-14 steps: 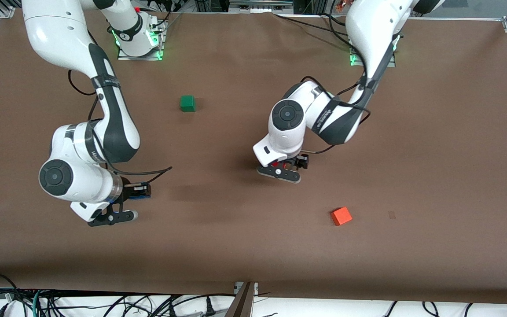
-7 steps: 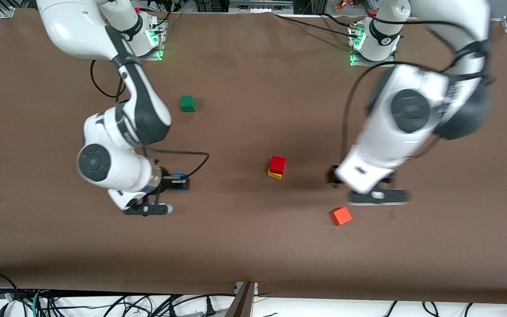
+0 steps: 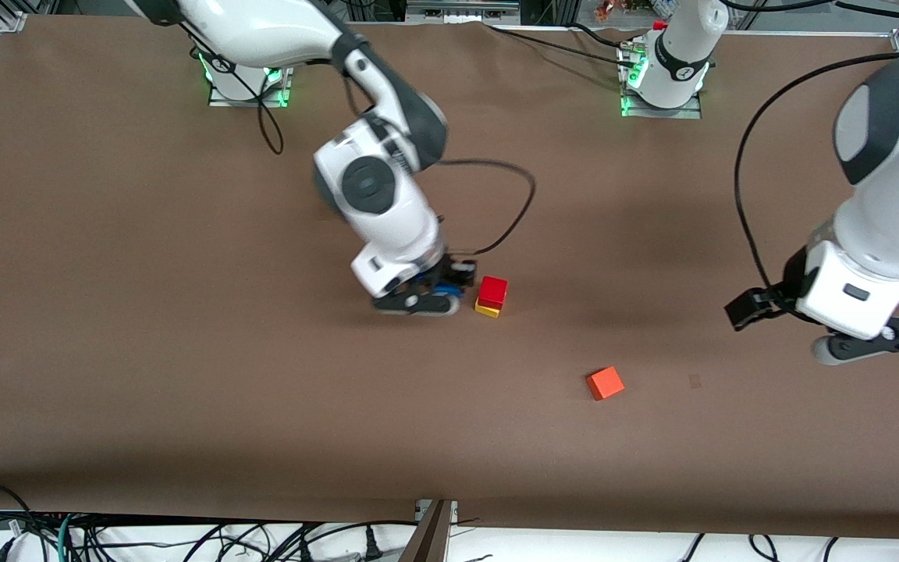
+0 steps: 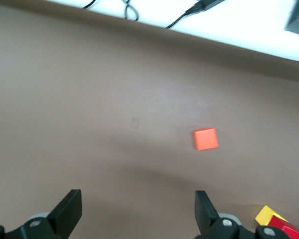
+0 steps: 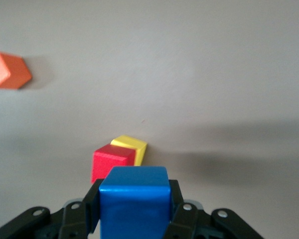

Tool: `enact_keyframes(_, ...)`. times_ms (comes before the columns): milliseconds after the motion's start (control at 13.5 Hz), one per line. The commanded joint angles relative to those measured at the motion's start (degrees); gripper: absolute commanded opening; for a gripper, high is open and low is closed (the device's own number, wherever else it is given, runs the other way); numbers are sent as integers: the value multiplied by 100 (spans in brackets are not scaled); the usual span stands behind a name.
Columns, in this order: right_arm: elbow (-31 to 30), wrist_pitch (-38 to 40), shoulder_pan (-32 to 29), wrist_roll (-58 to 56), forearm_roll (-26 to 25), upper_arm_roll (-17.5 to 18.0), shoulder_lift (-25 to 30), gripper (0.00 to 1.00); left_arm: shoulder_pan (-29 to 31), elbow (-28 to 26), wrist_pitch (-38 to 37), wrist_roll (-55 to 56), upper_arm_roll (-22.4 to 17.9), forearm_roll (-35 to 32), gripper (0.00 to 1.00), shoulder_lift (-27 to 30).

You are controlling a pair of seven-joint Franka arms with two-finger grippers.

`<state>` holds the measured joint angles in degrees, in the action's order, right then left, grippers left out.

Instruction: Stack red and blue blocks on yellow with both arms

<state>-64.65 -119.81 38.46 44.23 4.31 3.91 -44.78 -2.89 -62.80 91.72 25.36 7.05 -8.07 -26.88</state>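
The right gripper clamps one blue block in the air just beside the single stack mid-table, where one red block sits on one yellow block. The left gripper hangs spread and empty near the left arm's end, with one orange cube toward the front edge

no readable text, labels, brands or numbers anywhere: cubes are plain, table bare. small dark mark on left arm's base is too small to make out.
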Motion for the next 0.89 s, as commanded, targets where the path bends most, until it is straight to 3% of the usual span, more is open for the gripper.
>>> enact_keyframes(0,602,-7,311,366,-369,-92,-417,33,498,-66,-312,-240,130,164,100,157)
enact_keyframes(295,656,-454,487,375,-396,-127,-593,33,640,-75,-558,-1480,86,192,100,218)
enact_keyframes(517,665,-578,698,375,-545,-329,-716,35,1096,-224,-576,-2515,77,507,100,358)
enact_keyframes(812,656,-613,725,375,-642,-338,-769,40,1168,-1400,-454,-2545,25,869,100,1192)
